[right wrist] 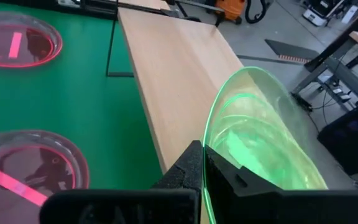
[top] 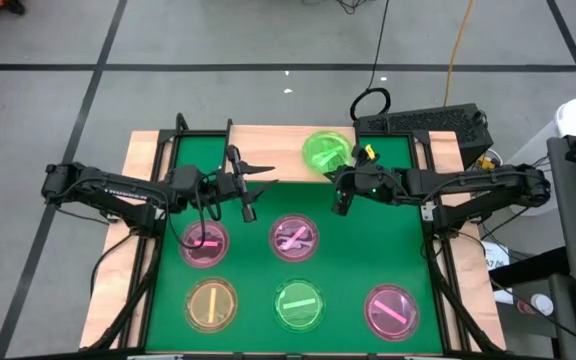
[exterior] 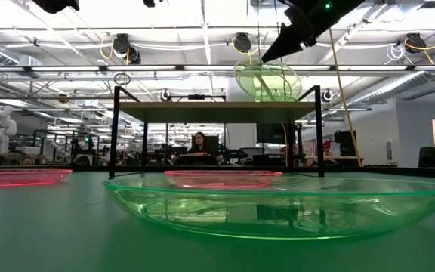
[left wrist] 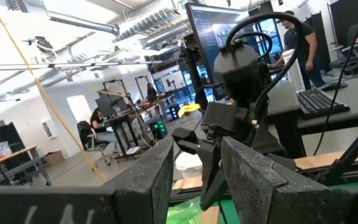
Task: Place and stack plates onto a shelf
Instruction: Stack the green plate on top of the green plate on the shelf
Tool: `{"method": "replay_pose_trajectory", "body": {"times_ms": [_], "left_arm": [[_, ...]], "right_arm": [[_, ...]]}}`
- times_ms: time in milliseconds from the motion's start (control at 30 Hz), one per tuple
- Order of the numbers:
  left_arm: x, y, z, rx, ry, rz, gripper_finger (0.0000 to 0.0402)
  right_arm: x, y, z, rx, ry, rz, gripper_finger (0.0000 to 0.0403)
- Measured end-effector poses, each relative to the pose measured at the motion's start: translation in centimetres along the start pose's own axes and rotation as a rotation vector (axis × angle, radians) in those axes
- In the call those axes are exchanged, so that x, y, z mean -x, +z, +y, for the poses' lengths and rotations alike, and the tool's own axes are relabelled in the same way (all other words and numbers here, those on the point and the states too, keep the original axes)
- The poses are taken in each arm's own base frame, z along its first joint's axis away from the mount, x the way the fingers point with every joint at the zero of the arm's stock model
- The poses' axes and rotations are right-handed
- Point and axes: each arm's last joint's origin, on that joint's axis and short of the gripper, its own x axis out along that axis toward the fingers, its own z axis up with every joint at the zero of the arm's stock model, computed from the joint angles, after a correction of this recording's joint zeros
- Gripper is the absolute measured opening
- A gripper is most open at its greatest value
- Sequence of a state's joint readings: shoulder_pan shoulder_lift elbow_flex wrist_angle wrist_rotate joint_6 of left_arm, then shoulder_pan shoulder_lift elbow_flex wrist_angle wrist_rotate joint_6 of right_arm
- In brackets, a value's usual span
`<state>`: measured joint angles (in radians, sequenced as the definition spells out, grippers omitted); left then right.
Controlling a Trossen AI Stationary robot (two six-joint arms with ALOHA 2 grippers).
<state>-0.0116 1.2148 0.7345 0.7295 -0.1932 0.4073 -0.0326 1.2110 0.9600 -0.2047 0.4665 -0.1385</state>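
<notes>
Right gripper point(top: 340, 183) is clamped on the rim of a green plate point(top: 325, 151), fingers pinched tight with the rim between them. Plate is tilted, held over the right part of the wooden shelf point(top: 268, 137) at the far edge of the table. Low view shows the same plate point(exterior: 267, 78) just above the shelf board point(exterior: 217, 110); can't tell if its lower edge is touching the wood. Right wrist view: plate point(right wrist: 263, 137) edge-on in the fingers point(right wrist: 185, 171), board point(right wrist: 179, 68) underneath.

Left gripper point(top: 253, 188) hovers near the shelf's front edge, left of centre, fingers apart, holding nothing. In its wrist view the two fingers point(left wrist: 154, 174) stand separated and the other arm's wrist sits ahead of them.

Five plates on the green mat point(top: 358, 250): back row pink point(top: 204, 241) and pink point(top: 294, 237); front row yellow-orange point(top: 211, 303), green point(top: 299, 304), pink point(top: 391, 310). All lie flat and apart from each other.

Shelf's left half is bare wood.

People at desks in the room behind.
</notes>
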Motion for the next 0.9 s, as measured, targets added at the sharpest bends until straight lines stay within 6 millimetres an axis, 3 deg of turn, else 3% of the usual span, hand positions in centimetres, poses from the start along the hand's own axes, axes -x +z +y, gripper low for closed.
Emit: {"method": "replay_pose_trajectory", "body": {"times_ms": [233,667,900], "left_arm": [[0.0,0.0,0.0,-0.002,0.0,0.0,0.0143],[0.0,0.0,0.0,-0.008,0.0,0.0,0.0143],[0.0,0.0,0.0,-0.01,-0.001,0.002,0.0143]], "right_arm": [[-0.7,-0.5,-0.3,0.071,-0.014,0.047,0.0],[-3.9,-2.0,-1.1,0.171,-0.053,0.166,0.0001],[-4.5,-1.6,-0.8,0.166,0.009,0.106,0.004]]}}
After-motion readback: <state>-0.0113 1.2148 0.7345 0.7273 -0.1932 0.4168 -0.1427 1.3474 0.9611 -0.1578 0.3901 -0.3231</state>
